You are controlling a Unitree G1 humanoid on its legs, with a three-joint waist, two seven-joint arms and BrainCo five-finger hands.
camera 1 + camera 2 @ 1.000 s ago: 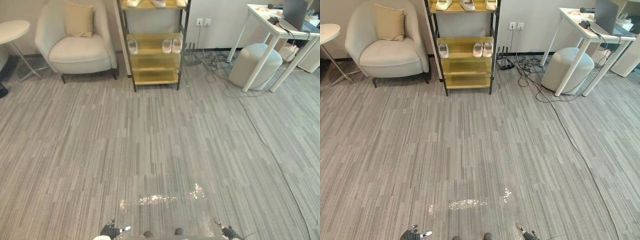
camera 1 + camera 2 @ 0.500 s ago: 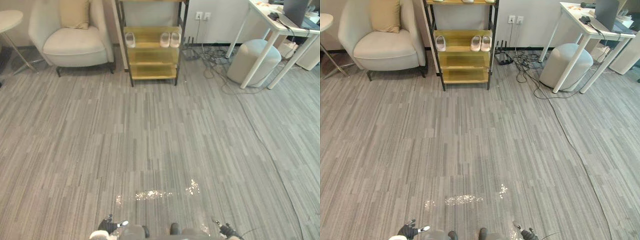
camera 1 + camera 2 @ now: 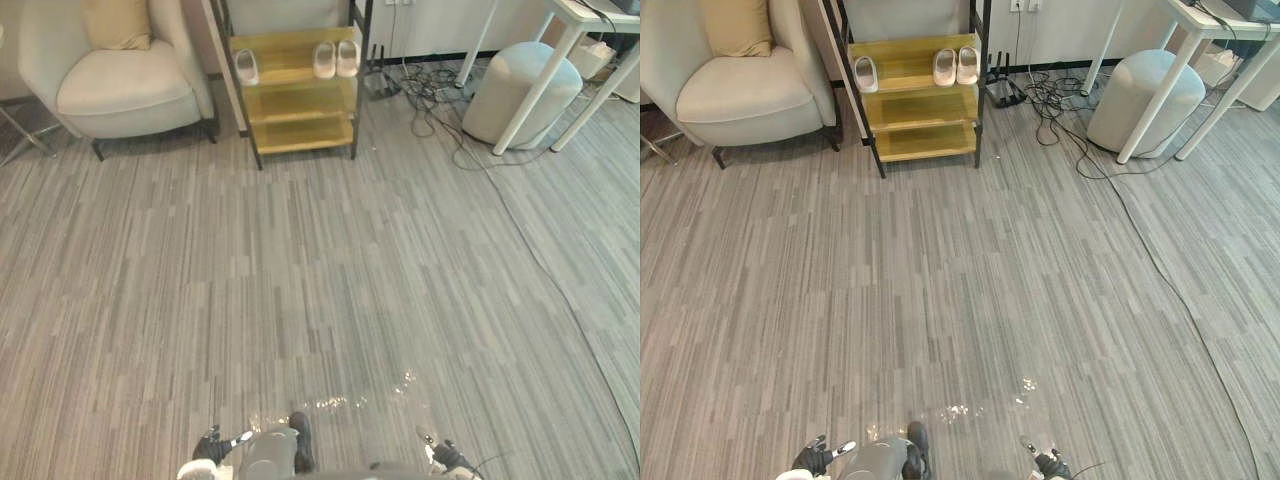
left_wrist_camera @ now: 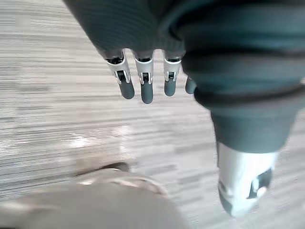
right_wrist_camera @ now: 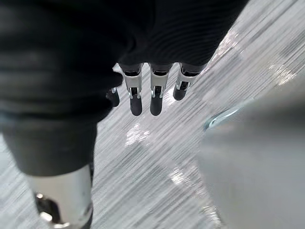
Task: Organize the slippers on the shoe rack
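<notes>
The white slippers, set on a shelf of the shoe rack well apart from the hands, are judged light, soft and easily bent, best pinched at the heel edge, while the left hand and the right hand are held with fingers straight and empty.

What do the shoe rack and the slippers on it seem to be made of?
Shoe rack: yellowish wood-look shelves, slightly glossy, in a thin black frame, probably metal. Slippers: smooth, matte, pale, one-piece look, likely foam or rubber; too small to be sure.
</notes>
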